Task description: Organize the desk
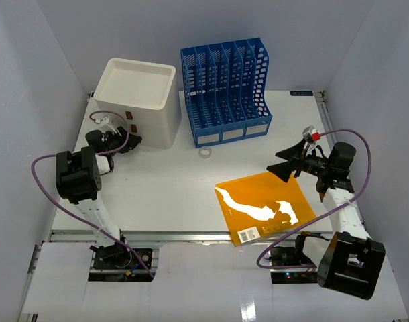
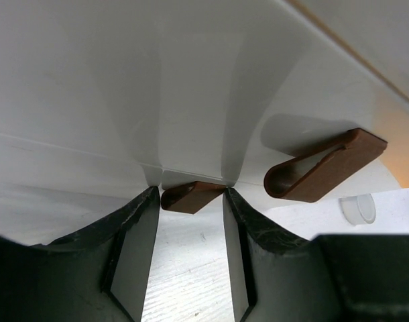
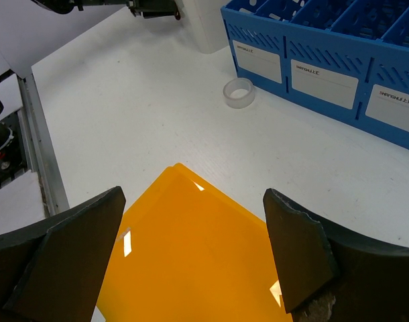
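- The bench (image 1: 164, 201), white, rail-edged and walled by pale panels, is judged barely organised.
- A drawer unit (image 1: 141, 100) and blue file rack (image 1: 224, 87) are stood at its far edge.
- An orange folder (image 1: 265, 204) is left loose under the spread right gripper (image 3: 191, 228).
- The unit's brown tab (image 2: 191, 198) is seemingly pinched by the left gripper (image 2: 191, 221).
- A tape roll (image 1: 205, 152) is left out.

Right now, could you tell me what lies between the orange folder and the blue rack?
A small clear tape ring sits on the desk between the folder and the rack, close to the rack's front. The right wrist view shows it best.
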`<state>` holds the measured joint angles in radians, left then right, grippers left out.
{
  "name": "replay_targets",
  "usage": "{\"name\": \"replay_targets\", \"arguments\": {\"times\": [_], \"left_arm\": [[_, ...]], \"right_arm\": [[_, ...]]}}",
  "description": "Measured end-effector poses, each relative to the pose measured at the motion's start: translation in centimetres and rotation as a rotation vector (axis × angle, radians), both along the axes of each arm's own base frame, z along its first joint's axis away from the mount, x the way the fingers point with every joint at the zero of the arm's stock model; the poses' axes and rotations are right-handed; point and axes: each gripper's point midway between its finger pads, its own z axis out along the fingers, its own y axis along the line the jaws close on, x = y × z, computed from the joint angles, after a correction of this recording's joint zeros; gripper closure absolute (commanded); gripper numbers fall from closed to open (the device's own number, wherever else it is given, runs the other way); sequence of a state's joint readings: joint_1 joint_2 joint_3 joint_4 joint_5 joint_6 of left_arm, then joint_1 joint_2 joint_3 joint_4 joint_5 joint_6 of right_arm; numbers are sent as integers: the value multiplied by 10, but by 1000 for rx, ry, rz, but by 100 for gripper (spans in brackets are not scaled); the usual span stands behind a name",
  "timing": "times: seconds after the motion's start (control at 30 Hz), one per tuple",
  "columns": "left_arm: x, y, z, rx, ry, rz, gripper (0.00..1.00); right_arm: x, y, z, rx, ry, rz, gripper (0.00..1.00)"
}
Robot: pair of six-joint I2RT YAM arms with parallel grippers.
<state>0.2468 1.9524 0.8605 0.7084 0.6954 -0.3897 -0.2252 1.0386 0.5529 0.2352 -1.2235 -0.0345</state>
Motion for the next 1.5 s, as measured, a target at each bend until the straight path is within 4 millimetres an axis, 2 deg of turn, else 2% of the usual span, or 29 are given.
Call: {"name": "replay_targets", "arguments": {"times": [0.57,0.7,0.87,1.1,1.3,1.5], "left_arm": [[-1,-4,-1,-36,29,-15,100],[-3,-5,0,-39,31,-14,100],[-15,-5,6,-31,37,3,100],[-46,3,18,2,67,49,100],[-78,3,17,18,124,72,100],[-102,0,16,22,164,83,100]], "right_arm": [[-1,-1,0,3,-1,3,10],[-1,-1,1,3,-1,2,10],[-1,-1,1,4,-1,3,10],[-3,-1,5,2,-17,5,10],[-6,0,11,-4,-42,5,10],[-8,0,15,-8,-61,7,10]]}}
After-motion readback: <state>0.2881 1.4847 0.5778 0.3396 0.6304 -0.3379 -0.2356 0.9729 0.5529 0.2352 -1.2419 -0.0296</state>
